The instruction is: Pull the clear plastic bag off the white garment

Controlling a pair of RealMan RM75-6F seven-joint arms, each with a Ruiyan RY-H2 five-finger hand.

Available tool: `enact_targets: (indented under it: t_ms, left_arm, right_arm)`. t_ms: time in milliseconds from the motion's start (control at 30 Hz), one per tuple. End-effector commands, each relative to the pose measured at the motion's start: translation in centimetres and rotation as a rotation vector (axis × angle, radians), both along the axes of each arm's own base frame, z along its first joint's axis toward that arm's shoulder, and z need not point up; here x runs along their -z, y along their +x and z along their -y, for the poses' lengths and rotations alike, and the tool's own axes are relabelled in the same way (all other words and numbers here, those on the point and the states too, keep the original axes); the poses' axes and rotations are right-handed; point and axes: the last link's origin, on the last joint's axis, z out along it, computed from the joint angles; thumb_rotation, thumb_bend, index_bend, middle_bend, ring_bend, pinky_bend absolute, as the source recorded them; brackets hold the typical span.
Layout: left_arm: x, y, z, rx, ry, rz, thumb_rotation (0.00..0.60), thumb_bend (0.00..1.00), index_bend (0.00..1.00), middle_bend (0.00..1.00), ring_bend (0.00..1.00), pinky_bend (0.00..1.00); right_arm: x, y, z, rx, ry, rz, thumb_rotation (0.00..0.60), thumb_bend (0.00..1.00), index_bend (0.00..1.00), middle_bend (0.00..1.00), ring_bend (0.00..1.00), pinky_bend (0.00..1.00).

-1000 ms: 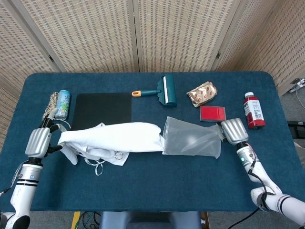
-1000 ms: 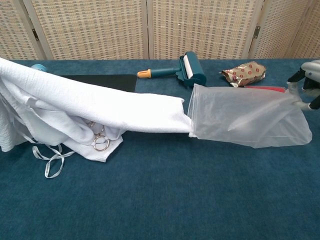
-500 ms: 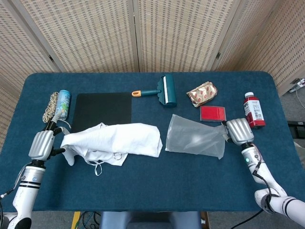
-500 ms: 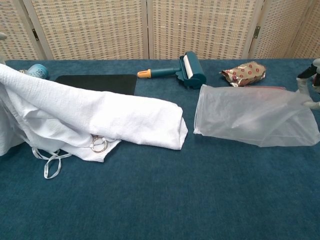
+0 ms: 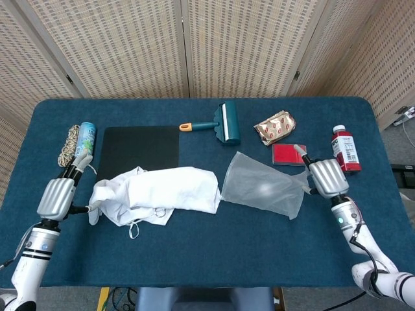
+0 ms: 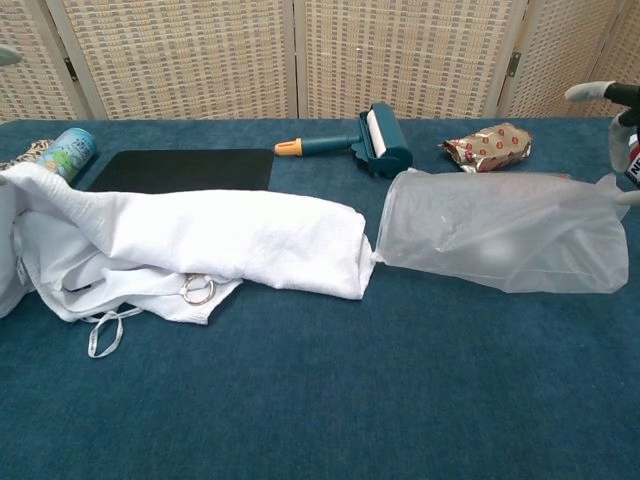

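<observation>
White garment (image 5: 162, 192) is lying bunched on the near left of the table (image 5: 207, 259), fully out of the clear plastic bag (image 5: 262, 190), which is lying just to its right. Right hand (image 5: 325, 177) is open by the bag's far end; left hand (image 5: 57, 197) is open by the garment's left edge. In my judgement, dragging either one sideways risks knocking the red bottle (image 5: 345, 149) or can (image 5: 85, 139).

Your white garment (image 5: 162, 192) lies bunched and crumpled on the bench, stretched left to right, with thin straps and a metal ring showing at its near edge. The clear plastic bag (image 5: 262, 191) lies flat just right of it, empty, its open mouth facing the garment's end.
</observation>
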Motion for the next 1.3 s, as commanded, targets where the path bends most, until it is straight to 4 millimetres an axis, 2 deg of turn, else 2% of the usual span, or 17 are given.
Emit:
enact_targets:
  t_ms: [33,167,400,533,700,967,1100,1300]
  left_arm:
    - [-0.4,-0.2,0.3,-0.012,0.001,-0.018,0.600,0.02,0.00,0.02,0.00,0.22]
    - [-1.0,-0.4,0.6,-0.020,0.005,-0.052,0.600,0.02,0.00,0.01,0.00,0.22]
    - [-2.0,-0.6,1.0,-0.030,0.028,-0.073,0.600,0.02,0.00,0.01,0.00,0.22]
    - [-2.8,-0.8,1.4,-0.035,0.040,-0.103,0.600,0.02,0.06,0.01,0.00,0.22]
    - [-4.3,-1.4,2.2,-0.040,0.088,-0.156,0.600,0.02,0.12,0.01,0.00,0.22]
    - [-5.8,-2.9,4.2,-0.056,0.139,-0.233,0.600,0.02,0.19,0.06,0.04,0.26]
    - [-6.1,-3.6,5.2,-0.071,0.147,-0.239,0.600,0.02,0.20,0.10,0.08,0.29]
    - [-6.4,-4.6,6.7,-0.110,0.151,-0.261,0.600,0.03,0.20,0.11,0.09,0.31]
  right_arm:
    - [-1.7,0.3,-0.8,-0.012,-0.024,-0.017,0.600,0.00,0.00,0.37,0.39,0.70]
    - [-3.3,0.4,-1.4,-0.010,-0.054,-0.020,0.600,0.00,0.00,0.32,0.33,0.64]
    - [-5.2,0.7,-2.3,-0.008,-0.098,0.020,0.600,0.00,0.01,0.31,0.32,0.60]
    - [-5.7,1.0,-2.8,-0.009,-0.108,0.023,0.600,0.00,0.13,0.33,0.32,0.60]
    - [-6.4,1.7,-3.8,-0.015,-0.121,0.077,0.600,0.00,0.21,0.38,0.32,0.60]
    - [-7.9,1.9,-6.4,-0.031,-0.148,0.093,0.600,0.05,0.24,0.40,0.33,0.60]
    - [-8.3,1.5,-7.9,-0.014,-0.154,0.097,0.600,0.05,0.24,0.41,0.34,0.60]
    - [-8.8,0.4,-10.1,0.029,-0.172,0.106,0.600,0.05,0.24,0.41,0.34,0.60]
